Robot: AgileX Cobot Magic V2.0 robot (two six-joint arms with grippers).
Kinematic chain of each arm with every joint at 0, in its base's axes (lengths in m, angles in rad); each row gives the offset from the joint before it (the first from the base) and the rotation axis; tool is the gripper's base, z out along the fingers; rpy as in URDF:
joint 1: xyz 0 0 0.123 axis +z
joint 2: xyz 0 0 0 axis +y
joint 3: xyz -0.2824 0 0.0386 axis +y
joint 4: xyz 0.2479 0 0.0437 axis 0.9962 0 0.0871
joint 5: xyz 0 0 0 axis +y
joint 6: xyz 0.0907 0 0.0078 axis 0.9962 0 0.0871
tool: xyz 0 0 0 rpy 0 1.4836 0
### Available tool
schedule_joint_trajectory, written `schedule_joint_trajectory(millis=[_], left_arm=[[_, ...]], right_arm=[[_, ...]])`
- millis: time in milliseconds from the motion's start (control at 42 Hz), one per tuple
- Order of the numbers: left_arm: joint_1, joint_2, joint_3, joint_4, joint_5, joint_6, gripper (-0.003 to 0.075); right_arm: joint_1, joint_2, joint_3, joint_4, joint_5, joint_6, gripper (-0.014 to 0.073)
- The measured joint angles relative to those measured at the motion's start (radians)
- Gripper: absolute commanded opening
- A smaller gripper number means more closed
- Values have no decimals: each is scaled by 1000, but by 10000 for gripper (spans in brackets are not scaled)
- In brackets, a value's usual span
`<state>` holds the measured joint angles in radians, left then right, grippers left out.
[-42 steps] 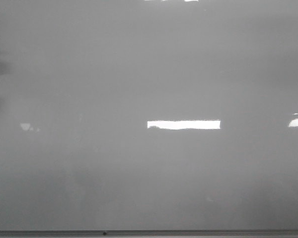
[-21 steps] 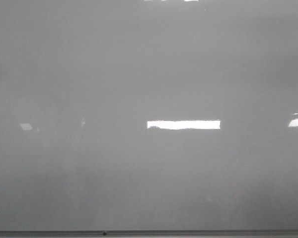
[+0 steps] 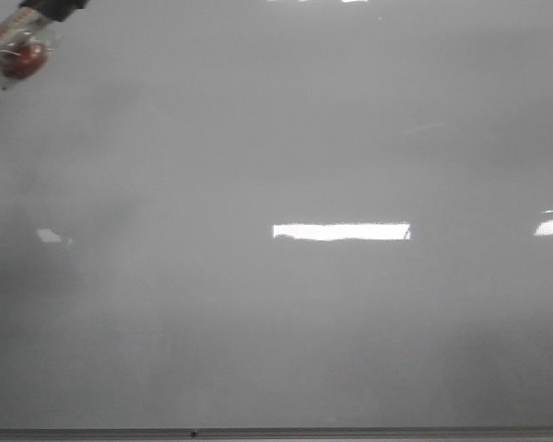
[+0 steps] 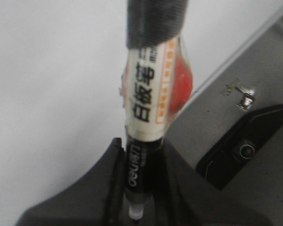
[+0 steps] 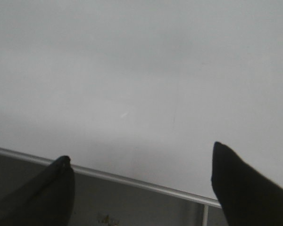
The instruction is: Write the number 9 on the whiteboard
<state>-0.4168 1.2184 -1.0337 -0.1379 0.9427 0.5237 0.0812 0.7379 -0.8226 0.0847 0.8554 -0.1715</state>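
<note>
- Front view: whiteboard [image 3: 286, 313], glossy pale grey, filling nearly the whole frame; thin grey edge strip [image 3: 350, 432] along the near side. Marker [image 3: 18, 41], clear wrap with red patch, entering at the far-left corner, slanted. No drawn stroke of number 9 discernible.
- Left wrist view: left gripper [image 4: 137, 165], jaws clamped tight on the marker [image 4: 148, 108]; black barrel between the fingers [image 4: 111, 174], white printed label and dark taped end beyond them, over the board [image 4: 52, 84].
- Right wrist view: right gripper [image 5: 141, 165], jaws spread wide, nothing between; board [image 5: 141, 70] beyond the fingertips, metal rim [image 5: 132, 181] crossing between them.
</note>
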Motion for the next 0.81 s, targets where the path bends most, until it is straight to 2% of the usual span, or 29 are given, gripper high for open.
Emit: schedule_joint_trajectory(millis=[214, 428, 571, 809], left_arm=[[-190, 0, -2, -48, 46, 120, -19], [-356, 0, -2, -53, 52, 148, -19], [-426, 0, -3, -55, 52, 155, -19], [-485, 0, -3, -55, 52, 155, -19]], right_arm=[[122, 75, -26, 53, 71, -143, 612], [269, 117, -30, 232, 114, -415, 612], [378, 133, -31, 334, 116, -583, 612], [578, 213, -102, 377, 95, -648, 612]])
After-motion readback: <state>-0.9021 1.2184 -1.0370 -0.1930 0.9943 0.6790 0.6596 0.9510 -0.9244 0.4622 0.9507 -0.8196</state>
